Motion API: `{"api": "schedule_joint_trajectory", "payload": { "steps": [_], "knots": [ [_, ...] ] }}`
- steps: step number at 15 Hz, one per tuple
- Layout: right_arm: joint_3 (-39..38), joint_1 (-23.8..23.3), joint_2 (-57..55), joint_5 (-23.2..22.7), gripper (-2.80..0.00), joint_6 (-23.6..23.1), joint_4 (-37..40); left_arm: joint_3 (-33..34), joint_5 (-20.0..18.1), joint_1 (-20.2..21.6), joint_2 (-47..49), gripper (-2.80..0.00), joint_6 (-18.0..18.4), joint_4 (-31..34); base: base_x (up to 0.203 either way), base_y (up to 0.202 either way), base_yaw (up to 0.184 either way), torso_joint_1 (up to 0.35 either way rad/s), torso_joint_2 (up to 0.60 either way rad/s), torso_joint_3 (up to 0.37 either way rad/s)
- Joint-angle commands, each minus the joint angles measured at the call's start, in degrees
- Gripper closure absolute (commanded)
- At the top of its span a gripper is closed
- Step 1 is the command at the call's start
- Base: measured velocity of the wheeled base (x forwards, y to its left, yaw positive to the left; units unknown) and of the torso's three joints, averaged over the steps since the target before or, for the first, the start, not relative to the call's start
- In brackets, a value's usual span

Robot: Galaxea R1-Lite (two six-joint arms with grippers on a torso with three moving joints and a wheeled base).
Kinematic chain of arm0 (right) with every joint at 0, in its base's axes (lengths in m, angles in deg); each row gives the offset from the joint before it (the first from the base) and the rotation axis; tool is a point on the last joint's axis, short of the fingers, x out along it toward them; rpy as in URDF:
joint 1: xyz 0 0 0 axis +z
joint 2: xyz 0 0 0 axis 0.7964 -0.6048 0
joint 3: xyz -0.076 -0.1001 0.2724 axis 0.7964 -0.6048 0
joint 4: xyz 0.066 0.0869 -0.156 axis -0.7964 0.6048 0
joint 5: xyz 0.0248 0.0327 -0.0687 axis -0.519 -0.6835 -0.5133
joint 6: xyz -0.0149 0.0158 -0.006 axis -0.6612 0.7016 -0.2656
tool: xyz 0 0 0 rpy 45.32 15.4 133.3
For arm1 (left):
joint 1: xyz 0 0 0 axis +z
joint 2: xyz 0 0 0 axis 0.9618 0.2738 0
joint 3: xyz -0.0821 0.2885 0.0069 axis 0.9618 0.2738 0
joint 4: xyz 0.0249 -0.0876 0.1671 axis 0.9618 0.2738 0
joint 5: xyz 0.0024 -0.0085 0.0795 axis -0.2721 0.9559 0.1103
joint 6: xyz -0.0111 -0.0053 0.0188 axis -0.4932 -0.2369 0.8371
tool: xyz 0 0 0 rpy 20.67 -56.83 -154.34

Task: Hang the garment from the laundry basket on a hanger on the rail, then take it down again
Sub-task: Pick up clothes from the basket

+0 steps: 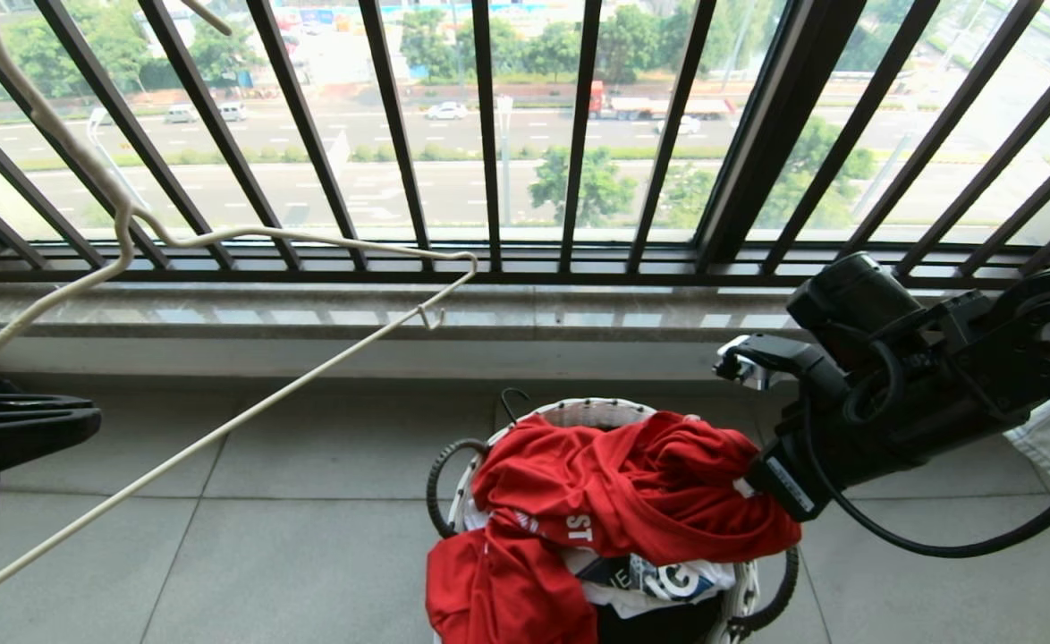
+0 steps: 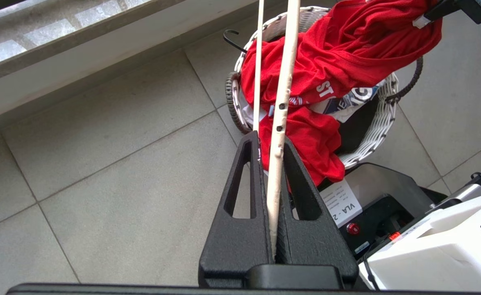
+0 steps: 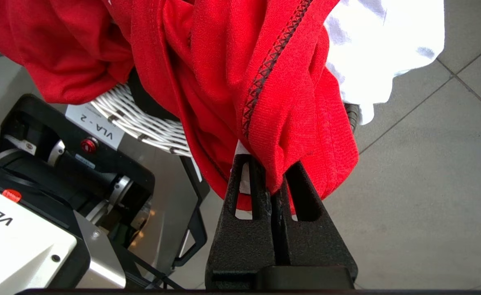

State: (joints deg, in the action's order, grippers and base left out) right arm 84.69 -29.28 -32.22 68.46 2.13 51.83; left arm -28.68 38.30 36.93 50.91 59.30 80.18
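Landmark: the laundry basket (image 1: 489,465), a small round white basket with black looped handles, stands on the grey floor tiles (image 1: 292,537) just below the stone window sill (image 1: 525,313).
Garment: the red T-shirt (image 1: 614,492) lies heaped in the basket and spills over the rim, one red fold hanging down the basket's outer wall on the side away from the sill; white letters "ST" show on a crease.
Other cloth: a white piece with a dark printed graphic (image 1: 659,581) lies in the basket under the red cloth.
Right gripper: the right gripper (image 3: 279,180) sits at the basket's rim on the robot's right side, its jaws pinched together on a fold of the red T-shirt's stitched hem, which bunches just above the fingertips.
Left gripper: the left gripper (image 2: 271,155) is well to the left of the basket and higher than it, its jaws clamped on the wire of the hanger.
Hanger: the thin cream-white hanger (image 1: 221,429) slants from the left gripper up toward the sill; a small notch hook at its end hangs above and left of the basket, clear of the red cloth.
Window railing: dark bars (image 1: 489,134) rise behind the sill, beyond the basket.
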Motion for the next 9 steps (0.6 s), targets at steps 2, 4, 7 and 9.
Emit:
{"api": "schedule_joint_trajectory", "payload": {
  "steps": [2, 4, 7, 9],
  "knots": [
    [0.0, 3.4, 6.5, 4.2, 0.0, 4.2, 0.6, -0.1, 0.0, 0.0, 0.4, 0.0, -0.1, 0.1, 0.0, 0.0, 0.0, 0.0, 0.0, 0.0],
    [-0.2, 4.7, 8.5, 9.0, 0.0, 4.7, 0.6, 0.0, 0.0, 0.0, 0.3, 0.0, -0.1, 0.1, 0.0, 0.0, 0.0, 0.0, 0.0, 0.0],
    [-0.2, 5.2, 10.0, 13.6, 0.0, 5.0, -0.8, 0.0, 0.0, 0.0, 0.3, 0.0, -0.1, 0.2, 0.0, 0.0, 0.0, 0.0, 0.0, 0.0],
    [-1.3, 5.8, 12.0, 13.5, 0.0, 4.9, -4.6, -0.1, 0.0, 0.0, 0.1, 0.0, -0.1, 0.2, 0.0, 0.0, 0.0, 0.0, 0.0, 0.0]
  ]
}}
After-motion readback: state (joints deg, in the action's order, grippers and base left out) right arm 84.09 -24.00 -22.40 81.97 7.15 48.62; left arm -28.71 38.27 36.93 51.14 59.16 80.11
